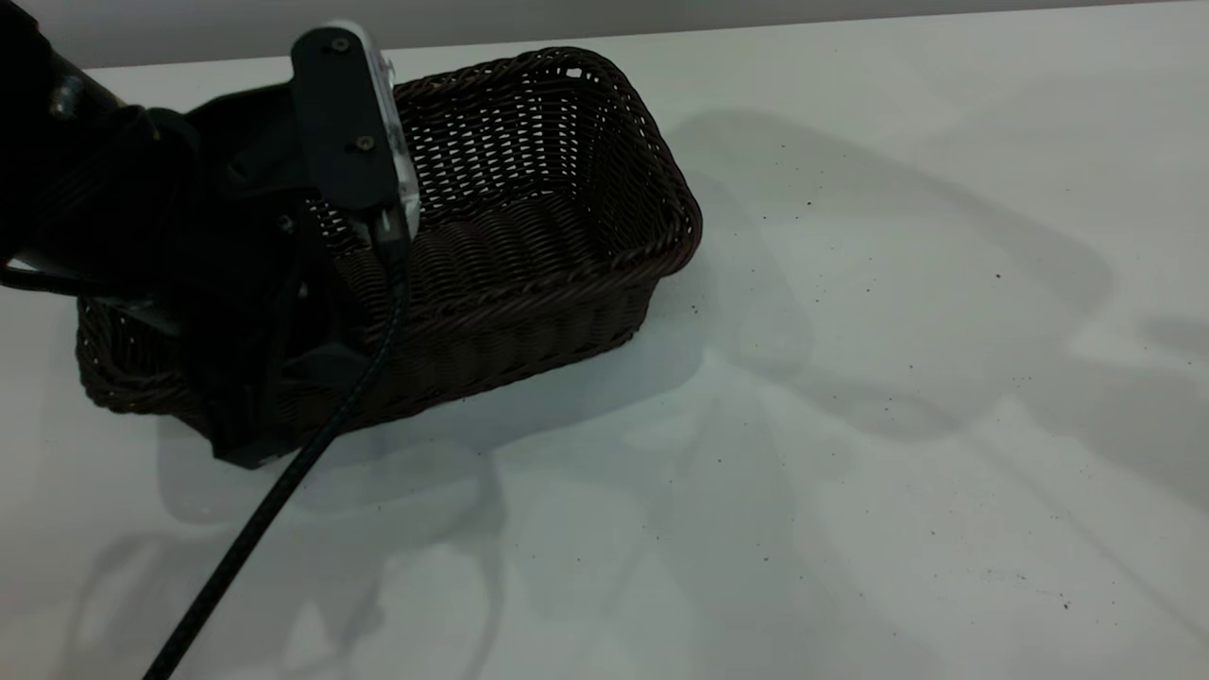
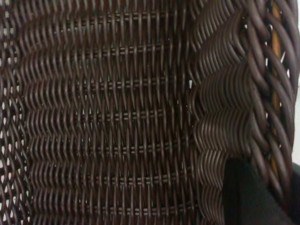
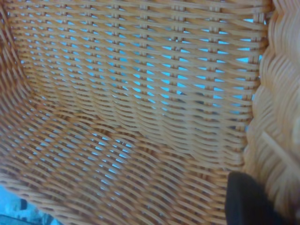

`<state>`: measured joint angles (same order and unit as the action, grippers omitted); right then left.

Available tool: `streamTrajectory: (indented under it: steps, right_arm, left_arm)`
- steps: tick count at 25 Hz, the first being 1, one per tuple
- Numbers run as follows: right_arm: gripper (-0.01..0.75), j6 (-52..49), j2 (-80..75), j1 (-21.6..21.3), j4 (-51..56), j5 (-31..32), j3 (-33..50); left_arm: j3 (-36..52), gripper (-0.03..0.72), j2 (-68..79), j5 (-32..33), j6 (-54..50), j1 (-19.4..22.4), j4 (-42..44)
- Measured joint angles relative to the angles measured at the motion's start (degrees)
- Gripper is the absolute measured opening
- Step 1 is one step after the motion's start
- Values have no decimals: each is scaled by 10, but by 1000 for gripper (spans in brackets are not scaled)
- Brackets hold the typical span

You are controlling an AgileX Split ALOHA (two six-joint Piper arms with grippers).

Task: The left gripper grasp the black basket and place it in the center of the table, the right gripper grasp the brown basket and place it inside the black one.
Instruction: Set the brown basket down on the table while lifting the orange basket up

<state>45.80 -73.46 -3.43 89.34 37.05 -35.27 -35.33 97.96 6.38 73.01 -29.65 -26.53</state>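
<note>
The black basket (image 1: 529, 236) is at the left of the white table (image 1: 850, 425), with its long side slanting away. My left gripper (image 1: 274, 397) straddles its near left rim and is shut on it. In the left wrist view one black finger (image 2: 243, 197) lies inside against the dark weave (image 2: 117, 117), with the braided rim beside it. The brown basket (image 3: 140, 117) fills the right wrist view, and light shows through its weave. My right gripper (image 3: 267, 197) grips its rim. One finger (image 3: 246, 201) shows inside and the other is hidden. Both are out of the exterior view.
Broad soft shadows lie across the table's middle and right. The left arm's black cable (image 1: 274, 501) trails down to the front edge. A few dark specks dot the surface.
</note>
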Motion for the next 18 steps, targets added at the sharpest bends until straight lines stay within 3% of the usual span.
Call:
streamTrajectory:
  steps: [9,18]
  right_arm:
    - [107,7,0,0,0,-6,0]
    - [107,7,0,0,1,20,0]
  left_arm:
    - [0,132,0,77,152,-76,0]
    - [0,132,-1,99,120,-78,-13]
